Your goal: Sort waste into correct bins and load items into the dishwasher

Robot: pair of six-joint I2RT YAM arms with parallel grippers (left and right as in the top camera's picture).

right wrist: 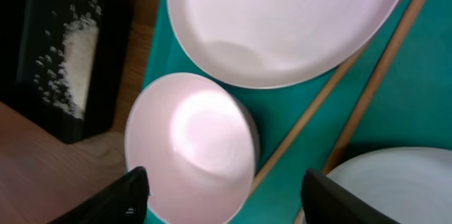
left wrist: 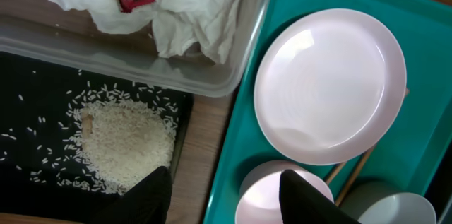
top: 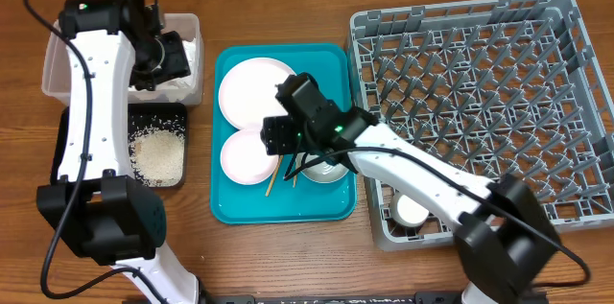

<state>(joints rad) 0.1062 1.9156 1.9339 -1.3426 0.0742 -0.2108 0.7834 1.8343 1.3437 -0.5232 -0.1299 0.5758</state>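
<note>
Right pincer [right wrist: 226,178] is hovering released and empty over the teal tray [right wrist: 417,97]; the pink bowl [right wrist: 189,146] is lying beneath, between its fingers [right wrist: 131,199], chopsticks [right wrist: 321,104] running diagonally just beside. Left pincer [left wrist: 226,174], also released, is hanging farther off, by the tub [left wrist: 141,68].

The teal tray [top: 278,208] is crowded: the large plate [right wrist: 282,19] fills its back, a pink bowl [right wrist: 191,146] its front left, a pale bowl [right wrist: 395,181] its front right, and two chopsticks [right wrist: 381,68] slant through the gap between those two. The right end effector [right wrist: 226,199], fingers spread, hangs over that gap. Only a narrow strip of bare desk [left wrist: 208,139] separates teal tray from black tray [left wrist: 21,75]. The right arm [top: 422,175] crosses the front-left corner of the dish rack [top: 480,83], above the cup [top: 413,211]; its other pegs stand unblocked.
</note>
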